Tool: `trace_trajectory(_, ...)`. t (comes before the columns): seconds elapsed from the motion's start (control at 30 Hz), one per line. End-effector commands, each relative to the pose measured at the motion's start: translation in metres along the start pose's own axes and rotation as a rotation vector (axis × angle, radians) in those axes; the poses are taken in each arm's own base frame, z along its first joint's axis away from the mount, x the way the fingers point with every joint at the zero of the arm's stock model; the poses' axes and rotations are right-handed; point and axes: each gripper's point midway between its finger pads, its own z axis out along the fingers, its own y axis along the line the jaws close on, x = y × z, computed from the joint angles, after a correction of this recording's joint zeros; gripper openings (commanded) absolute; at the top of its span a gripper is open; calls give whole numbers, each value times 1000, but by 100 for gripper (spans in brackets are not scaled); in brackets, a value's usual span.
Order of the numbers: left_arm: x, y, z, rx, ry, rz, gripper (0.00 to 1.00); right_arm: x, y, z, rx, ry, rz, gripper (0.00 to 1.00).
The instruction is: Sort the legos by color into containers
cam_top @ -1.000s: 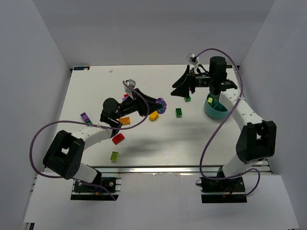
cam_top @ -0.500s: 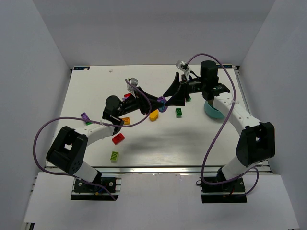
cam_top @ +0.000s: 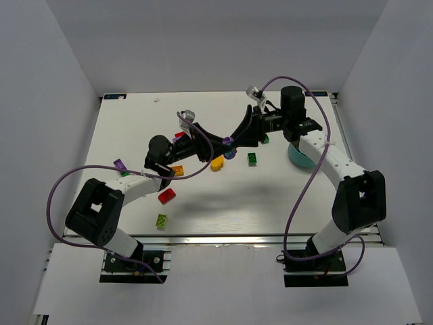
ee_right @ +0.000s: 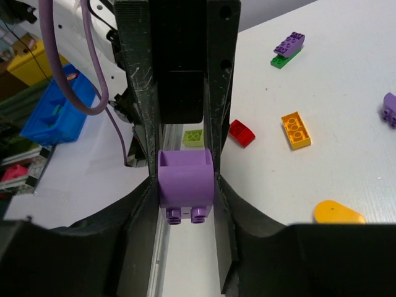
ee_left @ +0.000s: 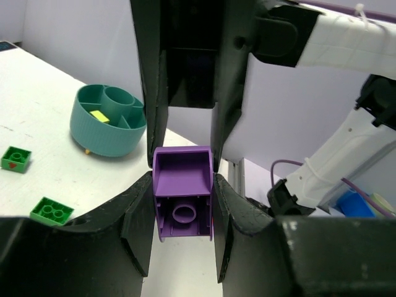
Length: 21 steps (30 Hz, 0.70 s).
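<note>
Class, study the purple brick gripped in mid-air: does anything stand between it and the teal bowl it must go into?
Nothing visible blocks the way. The purple brick is clamped by both the left hand and the right hand. Only bare table and two low green bricks lie between it and the teal bowl.

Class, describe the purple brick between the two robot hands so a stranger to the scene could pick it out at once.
Start over the middle of the white table, where the left hand and right hand meet. Both pinch one purple brick, held clear of the surface. Most other bricks lie on the table, including a second purple brick at the left.
</note>
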Motion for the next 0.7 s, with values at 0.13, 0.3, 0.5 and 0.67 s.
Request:
trace_trajectory(0.13, -22, -9, 5, 19, -47, 44, 10, -6, 10, 6, -50, 0, -41, 15)
trace_trajectory(0.3, -18, 11, -1, -118, -33, 28, 60, -12, 2, -3, 20, -9, -73, 0)
trace_trajectory(0.5, -17, 42, -29, -350, -34, 9, 71, -6, -46, -71, 396, 73, -222, 0)
trace_trajectory(0.67, -5, 96, -102, -811, 20, -105, 69, 30, -68, -198, 834, 398, -373, 0)
